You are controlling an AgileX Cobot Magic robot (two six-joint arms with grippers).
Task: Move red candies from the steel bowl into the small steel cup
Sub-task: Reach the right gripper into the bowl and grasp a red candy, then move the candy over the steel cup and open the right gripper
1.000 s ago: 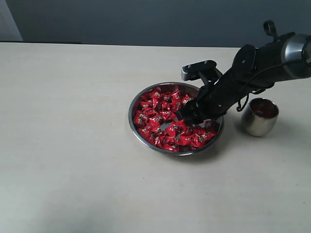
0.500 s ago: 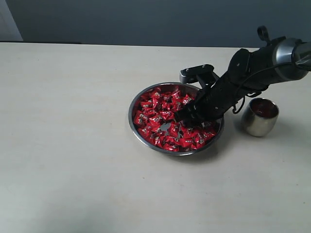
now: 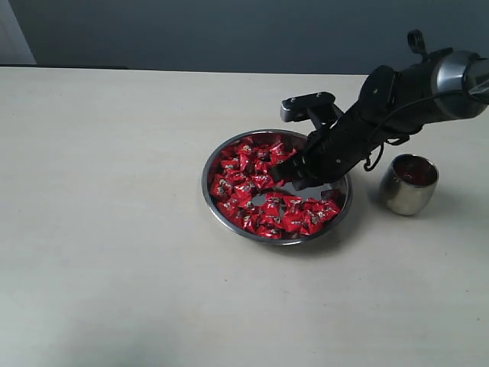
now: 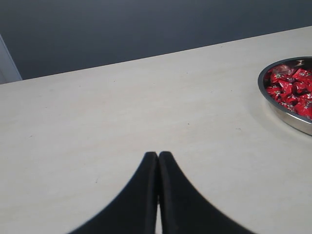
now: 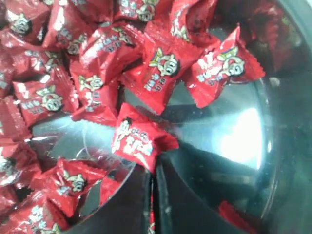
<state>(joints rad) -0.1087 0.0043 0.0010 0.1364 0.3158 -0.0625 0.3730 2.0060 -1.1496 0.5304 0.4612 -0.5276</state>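
Over the steel bowl (image 3: 205,183), the right gripper (image 3: 280,175) pinches one of the red candies (image 5: 138,141). Just beside the bowl stands the small steel cup (image 3: 407,193). Well apart from the bowl, the left gripper (image 4: 158,157) is clenched on nothing.

The right arm's (image 3: 397,99) jaws sit low among red candies (image 3: 244,180) in the steel bowl (image 3: 206,187); the small steel cup (image 3: 401,200) stands well apart from them on the tabletop (image 3: 114,229).

Right arm (image 3: 397,99): rounded black casing with a polished silver joint (image 3: 458,80) at the end far from the right gripper (image 3: 284,174). A thin black cable (image 3: 376,162) and a flat grey block (image 3: 308,103) sit just behind that gripper. Left gripper (image 4: 158,157): two smooth black tapering fingers (image 4: 141,195).
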